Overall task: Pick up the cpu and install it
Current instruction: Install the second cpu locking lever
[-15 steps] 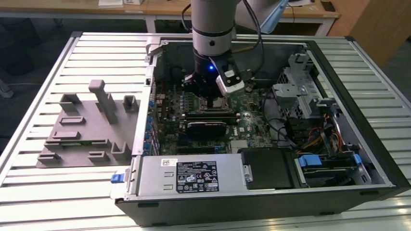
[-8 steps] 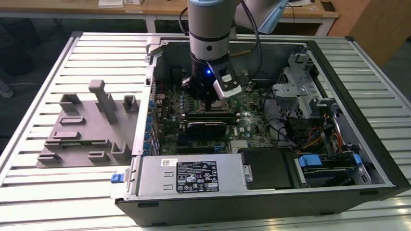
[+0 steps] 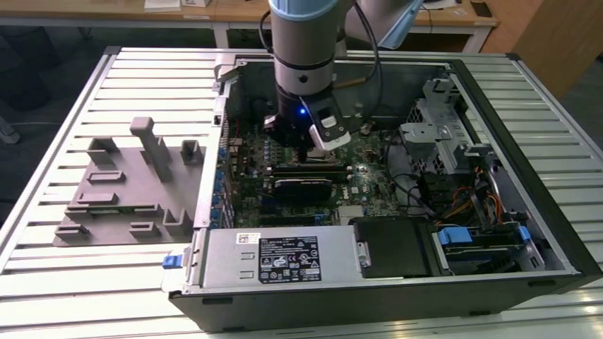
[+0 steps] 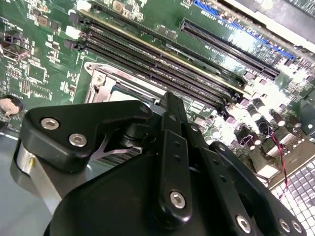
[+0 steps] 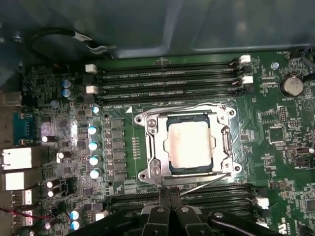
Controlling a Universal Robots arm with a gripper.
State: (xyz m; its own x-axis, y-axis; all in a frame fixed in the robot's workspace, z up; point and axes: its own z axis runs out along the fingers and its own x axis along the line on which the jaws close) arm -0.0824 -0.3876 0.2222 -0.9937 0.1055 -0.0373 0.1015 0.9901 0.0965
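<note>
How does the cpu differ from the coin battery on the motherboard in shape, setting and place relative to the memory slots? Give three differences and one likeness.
1. The cpu is square; the coin battery is round.
2. The cpu sits inside a metal socket frame; the coin battery sits in a small holder of its own.
3. The cpu lies beside the memory slots, along their length; the coin battery lies past their ends.

Both lie flat on the motherboard with pale metal tops.

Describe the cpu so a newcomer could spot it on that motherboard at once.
Start at the open computer case and its green motherboard. Beside the long black memory slots sits a metal socket frame; the cpu lies inside it. It is the one plain, pale silver square among dark slots and small components.
</note>
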